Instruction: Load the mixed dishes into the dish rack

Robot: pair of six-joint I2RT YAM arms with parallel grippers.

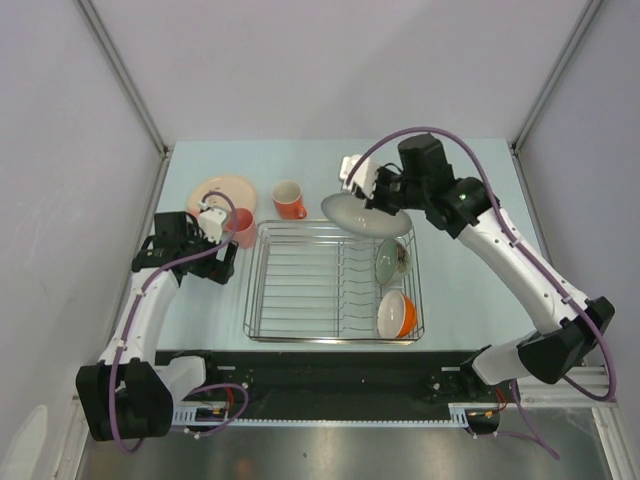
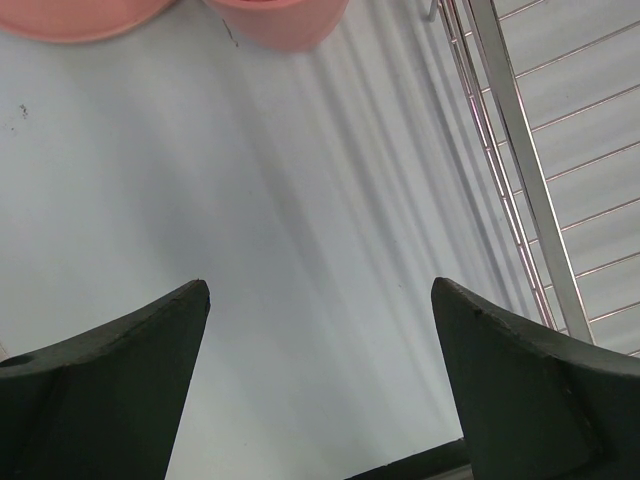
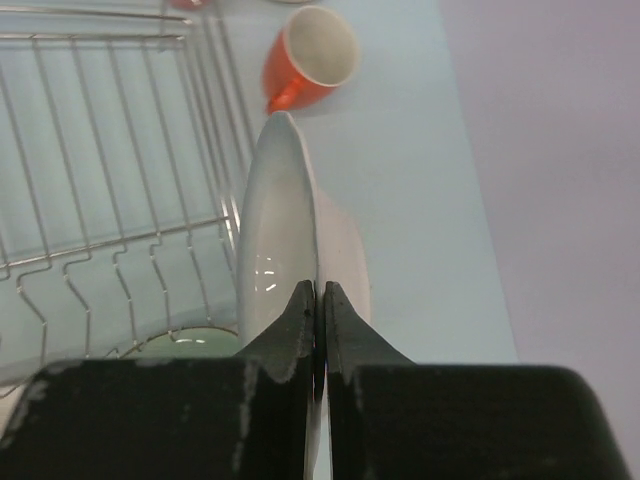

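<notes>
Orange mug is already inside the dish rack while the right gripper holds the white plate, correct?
No. The orange mug sits on the table outside the dish rack, per the top view; the right gripper does hold the white plate.

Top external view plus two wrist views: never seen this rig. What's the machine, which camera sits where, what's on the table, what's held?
It is two robot arms bolted at the near edge of a table, each ending in a two-finger gripper. The top view looks down from above and behind them; the other two come from a camera on each wrist. On the table stands a wire dish rack, with a pale green bowl and an orange bowl in it. Outside it sit an orange mug, a pink cup and a cream-pink plate. The right gripper is shut on the rim of a white plate, held at the rack's far right corner. The left gripper is open and empty, beside the pink cup.
</notes>
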